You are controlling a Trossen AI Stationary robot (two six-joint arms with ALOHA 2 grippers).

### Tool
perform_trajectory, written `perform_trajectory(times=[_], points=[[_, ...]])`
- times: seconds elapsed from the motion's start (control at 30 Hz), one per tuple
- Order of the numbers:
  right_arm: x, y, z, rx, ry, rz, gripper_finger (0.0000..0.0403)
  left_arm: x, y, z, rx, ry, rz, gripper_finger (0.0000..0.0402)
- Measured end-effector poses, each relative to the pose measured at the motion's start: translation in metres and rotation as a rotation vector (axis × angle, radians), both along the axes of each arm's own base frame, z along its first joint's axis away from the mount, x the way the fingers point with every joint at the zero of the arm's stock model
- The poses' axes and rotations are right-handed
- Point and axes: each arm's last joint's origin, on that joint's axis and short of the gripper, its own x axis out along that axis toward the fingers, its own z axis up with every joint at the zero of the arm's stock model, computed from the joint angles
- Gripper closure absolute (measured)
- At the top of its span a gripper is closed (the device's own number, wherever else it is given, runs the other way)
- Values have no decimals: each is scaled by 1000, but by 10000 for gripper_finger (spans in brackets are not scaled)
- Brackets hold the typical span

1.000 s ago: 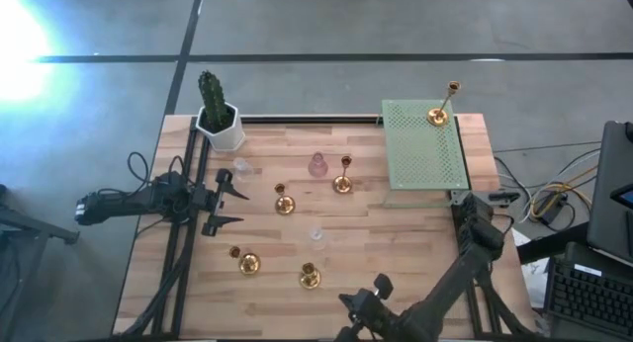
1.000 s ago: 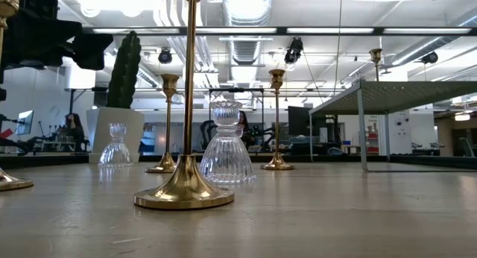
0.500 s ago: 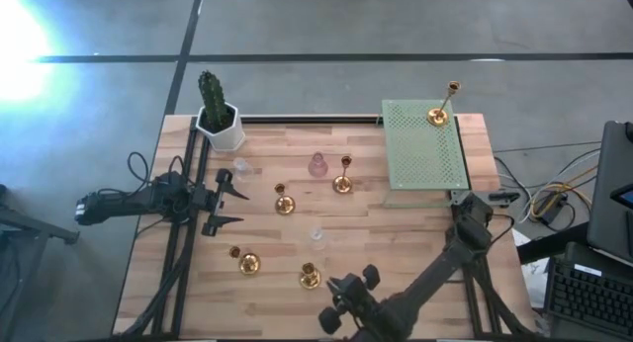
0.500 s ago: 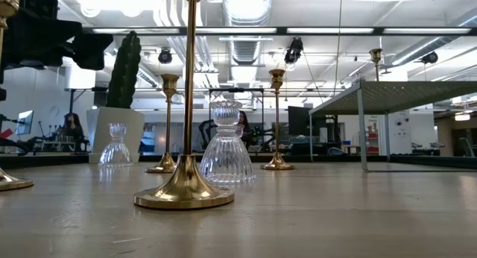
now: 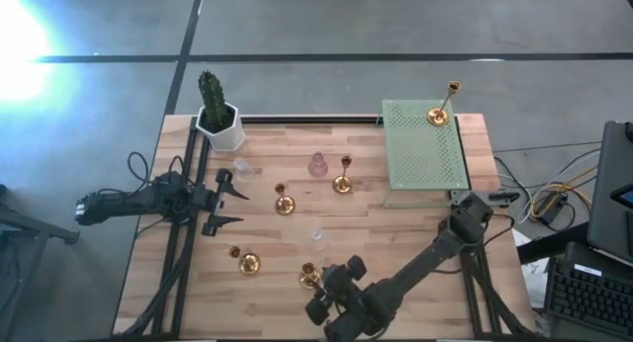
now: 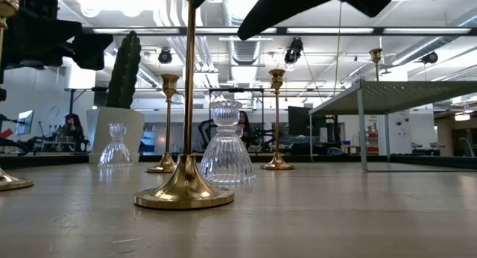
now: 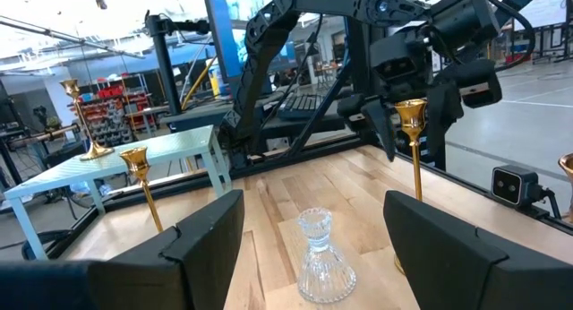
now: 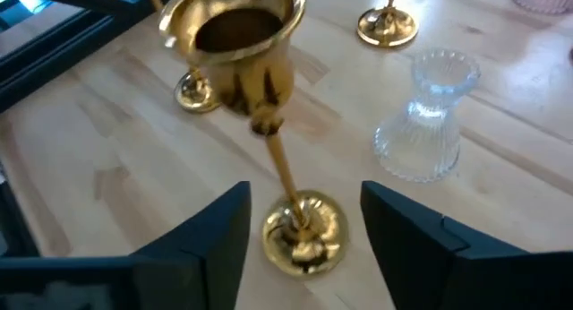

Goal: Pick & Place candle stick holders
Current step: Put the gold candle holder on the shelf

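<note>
Within the last second the right gripper (image 5: 318, 291) has been swung to the gold holder (image 5: 310, 276) at the table's six o'clock edge and its fingers spread around the stem; a grasp appears imminent, nothing pinched yet

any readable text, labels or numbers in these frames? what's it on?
None readable.
Gold candle stick holders, clear glass holder, green rack, white cactus pot: no markings visible.
Room behind the table in the low view: screens and shelves, too small and blurred to read.
</note>
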Motion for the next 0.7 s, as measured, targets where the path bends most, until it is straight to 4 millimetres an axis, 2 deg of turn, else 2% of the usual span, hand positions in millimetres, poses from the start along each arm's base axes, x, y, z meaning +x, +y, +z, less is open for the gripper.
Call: perform_trajectory(times=[0.27,0.33,0.53,0.7], points=[[-1,-2,0,-5,31,6,168,0,0,0,0,0,0,128],[-8,-4,5,-7,54,-6,172,0,0,0,0,0,0,128],[-33,-3,36,3,52,-11,191,0,0,0,0,2,0,128],[-41,4,34,4,63,10,200,0,0,0,0,2,0,128]])
